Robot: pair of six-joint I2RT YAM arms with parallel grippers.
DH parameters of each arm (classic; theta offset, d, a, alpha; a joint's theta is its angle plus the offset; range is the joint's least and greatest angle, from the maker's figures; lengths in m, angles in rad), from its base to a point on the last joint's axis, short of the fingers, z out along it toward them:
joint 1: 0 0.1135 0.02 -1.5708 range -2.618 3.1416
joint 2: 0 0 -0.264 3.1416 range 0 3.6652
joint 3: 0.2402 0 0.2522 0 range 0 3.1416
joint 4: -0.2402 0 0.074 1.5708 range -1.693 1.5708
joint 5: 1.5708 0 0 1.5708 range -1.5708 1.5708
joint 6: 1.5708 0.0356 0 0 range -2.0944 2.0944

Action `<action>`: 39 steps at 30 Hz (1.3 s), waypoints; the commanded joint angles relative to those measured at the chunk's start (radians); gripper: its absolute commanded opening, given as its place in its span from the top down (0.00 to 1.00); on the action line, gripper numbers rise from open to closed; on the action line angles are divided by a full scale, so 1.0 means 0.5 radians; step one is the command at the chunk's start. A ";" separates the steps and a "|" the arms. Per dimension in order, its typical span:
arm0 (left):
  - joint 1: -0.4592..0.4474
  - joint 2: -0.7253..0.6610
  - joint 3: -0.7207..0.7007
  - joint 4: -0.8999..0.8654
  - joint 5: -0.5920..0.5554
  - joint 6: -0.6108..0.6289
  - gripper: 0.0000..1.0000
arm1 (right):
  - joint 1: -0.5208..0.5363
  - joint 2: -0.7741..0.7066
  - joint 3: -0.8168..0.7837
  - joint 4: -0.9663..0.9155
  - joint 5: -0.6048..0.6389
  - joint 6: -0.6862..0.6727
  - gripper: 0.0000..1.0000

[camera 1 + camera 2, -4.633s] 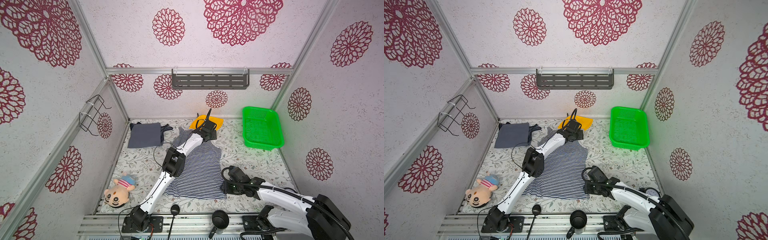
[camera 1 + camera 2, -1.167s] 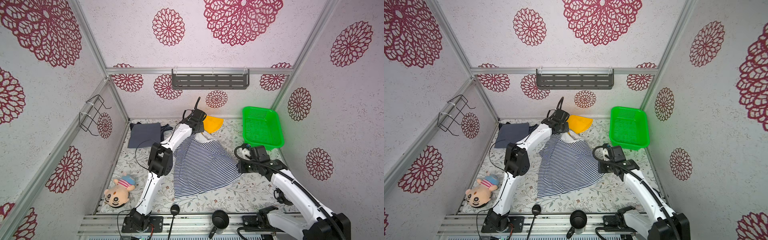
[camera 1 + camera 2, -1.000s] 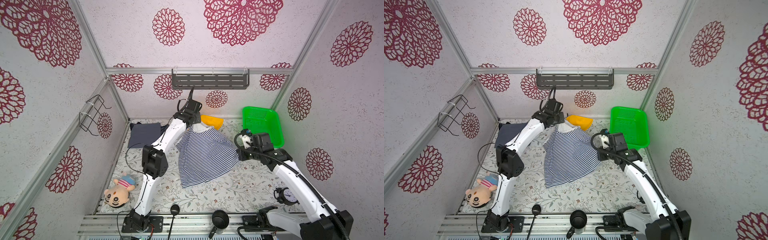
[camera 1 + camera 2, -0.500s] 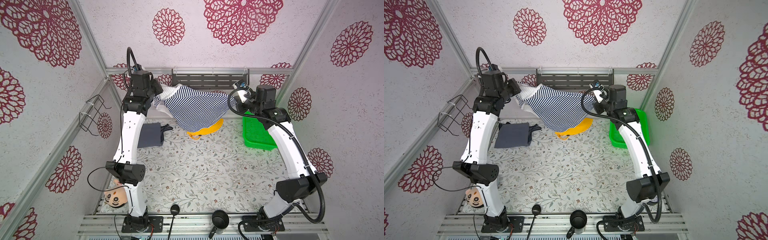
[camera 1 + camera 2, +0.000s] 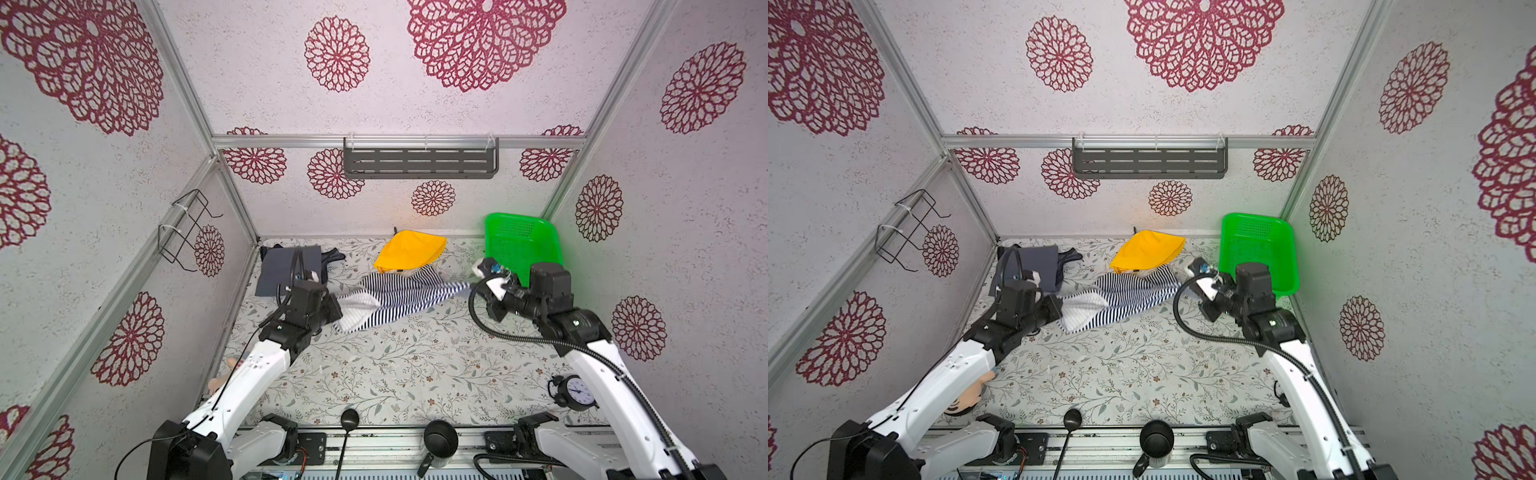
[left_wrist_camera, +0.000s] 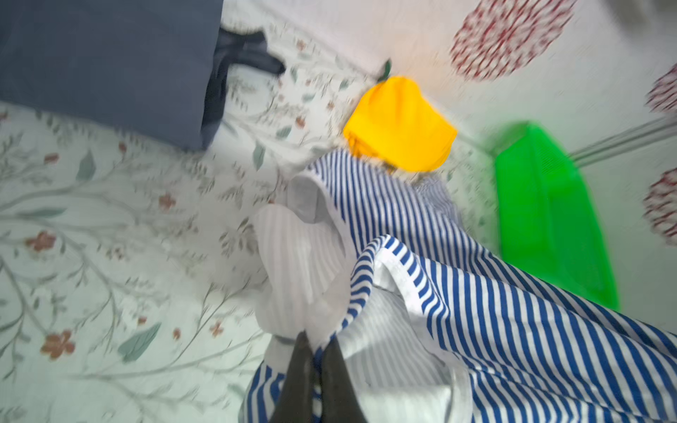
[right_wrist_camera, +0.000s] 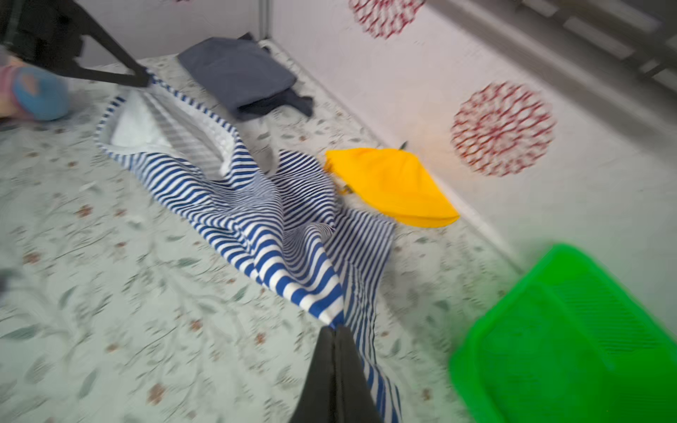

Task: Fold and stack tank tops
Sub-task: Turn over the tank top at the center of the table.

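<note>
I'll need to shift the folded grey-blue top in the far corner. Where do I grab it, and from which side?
Probably the near corner of the grey-blue top facing the table's middle, approached from there: walls hem its far and left edges, and that corner's folded layers lie flat and stacked.

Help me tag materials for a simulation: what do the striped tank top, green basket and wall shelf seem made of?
The striped tank top: thin soft cloth, matte; it creases and drapes. The green basket: moulded plastic, slightly glossy, with a perforated floor. The wall shelf: rigid grey slotted panel, painted metal or plastic; unclear which.
</note>
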 commanded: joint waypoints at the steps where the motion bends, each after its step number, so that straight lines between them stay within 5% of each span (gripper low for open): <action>1: -0.098 -0.103 -0.109 0.006 -0.035 -0.160 0.78 | 0.007 -0.233 -0.140 -0.024 -0.364 0.181 1.00; 8: -0.211 -0.237 -0.037 -0.634 -0.247 -0.273 0.51 | 0.092 -0.208 -0.174 -0.315 0.004 0.286 1.00; 17: -0.562 -0.097 -0.082 -0.757 -0.247 -0.597 0.69 | 0.258 -0.089 -0.267 -0.364 0.418 0.482 1.00; 22: -0.758 0.152 0.010 -0.925 -0.287 -0.584 0.65 | 0.263 -0.074 -0.258 -0.359 0.443 0.490 1.00; 29: -0.762 0.349 0.075 -0.782 -0.340 -0.516 0.55 | 0.269 -0.083 -0.266 -0.359 0.444 0.503 1.00; 34: -0.759 0.443 0.092 -0.750 -0.351 -0.501 0.70 | 0.269 -0.108 -0.277 -0.355 0.443 0.501 1.00; 39: -0.756 0.475 0.063 -0.712 -0.340 -0.504 0.72 | 0.270 -0.103 -0.281 -0.348 0.443 0.499 1.00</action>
